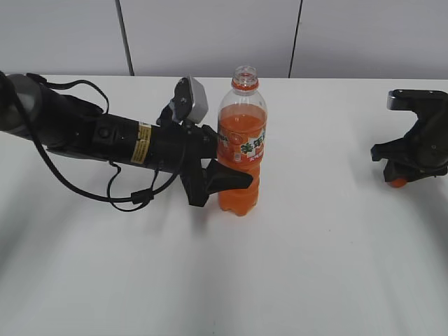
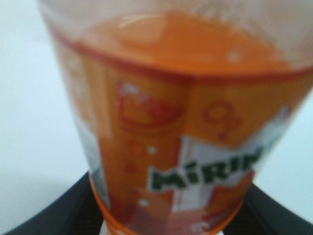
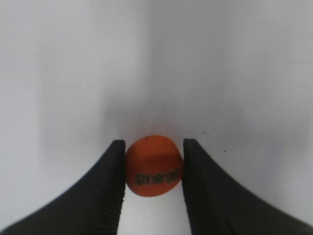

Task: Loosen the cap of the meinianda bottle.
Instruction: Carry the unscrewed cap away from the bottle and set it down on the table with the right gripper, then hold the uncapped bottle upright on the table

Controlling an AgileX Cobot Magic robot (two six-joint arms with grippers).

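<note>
The meinianda bottle [image 1: 241,140] stands upright mid-table, orange liquid inside, its mouth open with only the orange neck ring on it. My left gripper [image 1: 225,171] is shut on the bottle's lower body from the left. In the left wrist view the bottle [image 2: 186,122] fills the frame between the black fingers of the left gripper [image 2: 166,215]. The orange cap [image 1: 397,183] is off the bottle, at the far right. My right gripper [image 1: 400,173] is shut on it, low over the table. In the right wrist view the cap [image 3: 154,166] sits between the fingers of the right gripper [image 3: 154,147], print up.
The white table [image 1: 315,266] carries only the bottle and both arms. The left arm's black body and cables [image 1: 105,140] lie across the left half. A grey panelled wall [image 1: 210,35] runs behind the far edge.
</note>
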